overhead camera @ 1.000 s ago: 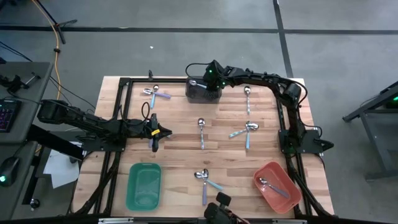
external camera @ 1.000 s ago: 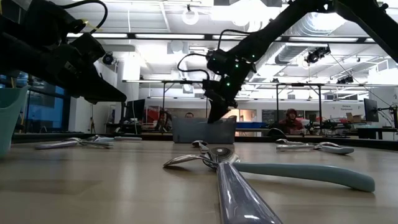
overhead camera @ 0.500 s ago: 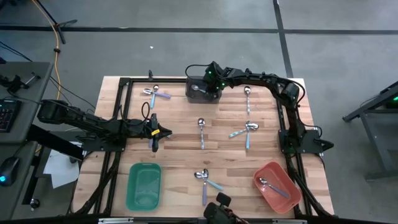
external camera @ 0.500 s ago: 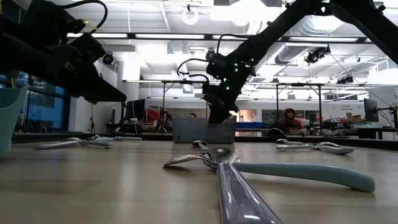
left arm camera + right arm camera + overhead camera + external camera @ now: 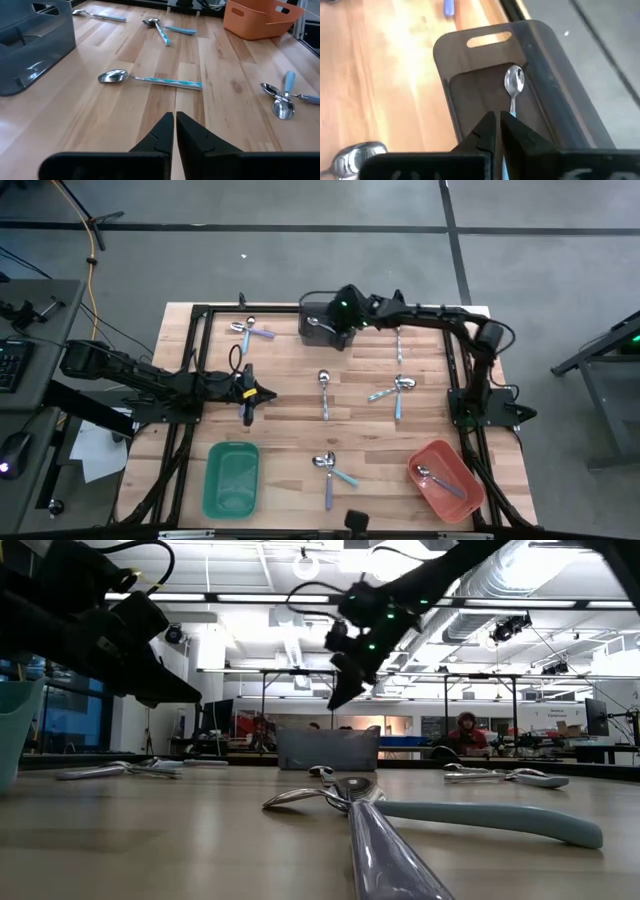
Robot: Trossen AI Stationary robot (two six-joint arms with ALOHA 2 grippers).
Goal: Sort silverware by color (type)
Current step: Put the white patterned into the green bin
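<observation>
A spoon [image 5: 514,82] with a light blue handle lies flat on the floor of the dark grey bin [image 5: 325,326] at the table's far edge. My right gripper [image 5: 496,122] hangs shut above that bin, clear of its rim [image 5: 335,700]. My left gripper [image 5: 250,393] hovers shut over the table's left middle and touches nothing. Ahead of it, in the left wrist view, a blue-handled spoon [image 5: 150,80] lies flat on the wood. Other spoons lie scattered: at the centre [image 5: 323,392], far left [image 5: 250,330], far right [image 5: 397,330], right of centre [image 5: 395,390] and near the front [image 5: 328,465].
A green bin [image 5: 231,477] stands at the near left. A red bin [image 5: 445,480] at the near right holds a spoon [image 5: 435,477]. Black frame rails run along the table's left and right sides. Bare wood lies between the spoon groups.
My right gripper has risen out of the dark grey bin and drawn a little toward the table's right. A spoon that already showed a second ago lies in that bin.
</observation>
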